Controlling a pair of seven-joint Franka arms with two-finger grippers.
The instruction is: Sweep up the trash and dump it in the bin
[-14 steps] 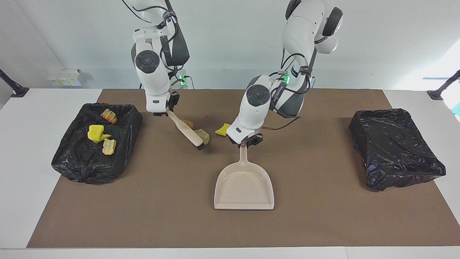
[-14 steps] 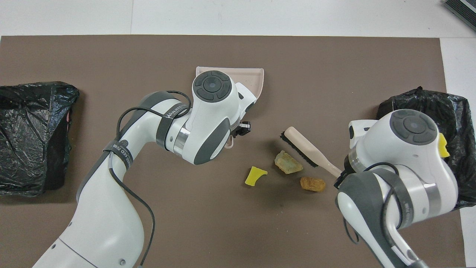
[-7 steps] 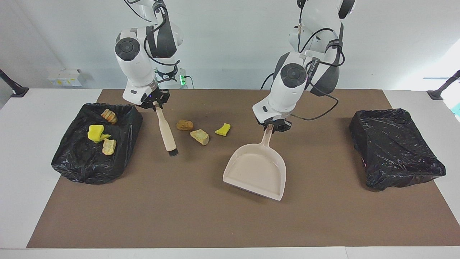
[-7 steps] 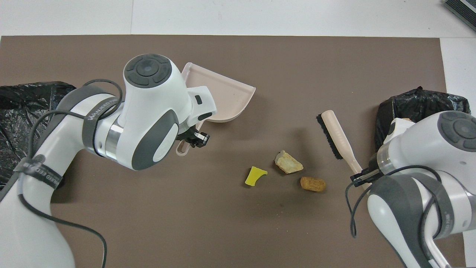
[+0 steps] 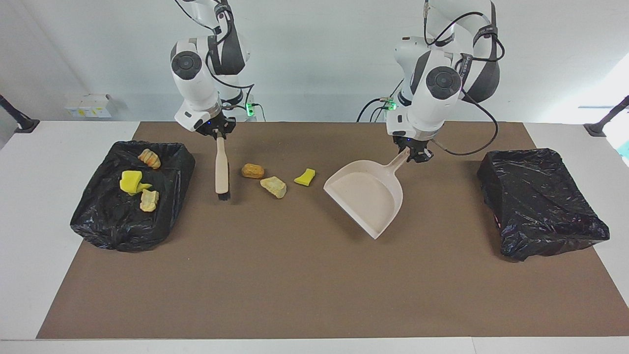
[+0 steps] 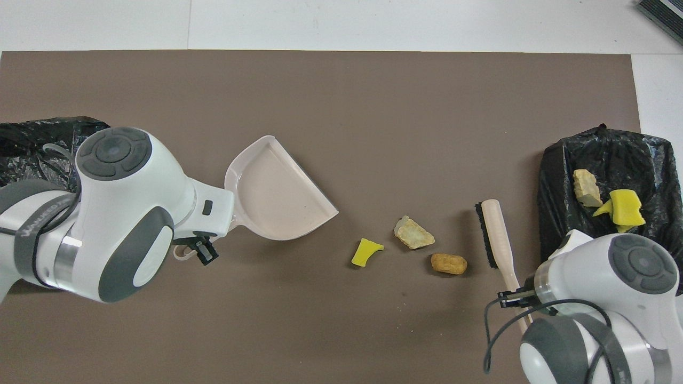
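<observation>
While three scraps of trash point(image 5: 273, 180) are lying in a loose row on the table point(image 5: 304, 290), the right gripper point(image 5: 214, 132) is clamping the brush point(image 5: 222, 172) handle and the left gripper point(image 5: 415, 153) is gripping the dustpan point(image 5: 366, 196) handle. The brush is sitting at the row's end toward the right arm, its long axis crossing the row; the dustpan's open mouth is facing past the opposite end. The rest of the trash is lying in the bin point(image 5: 98, 221).

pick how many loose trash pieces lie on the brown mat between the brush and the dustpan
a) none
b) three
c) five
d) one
b: an orange lump, a tan lump and a yellow-green scrap lie on the mat between the brush and the dustpan.
</observation>
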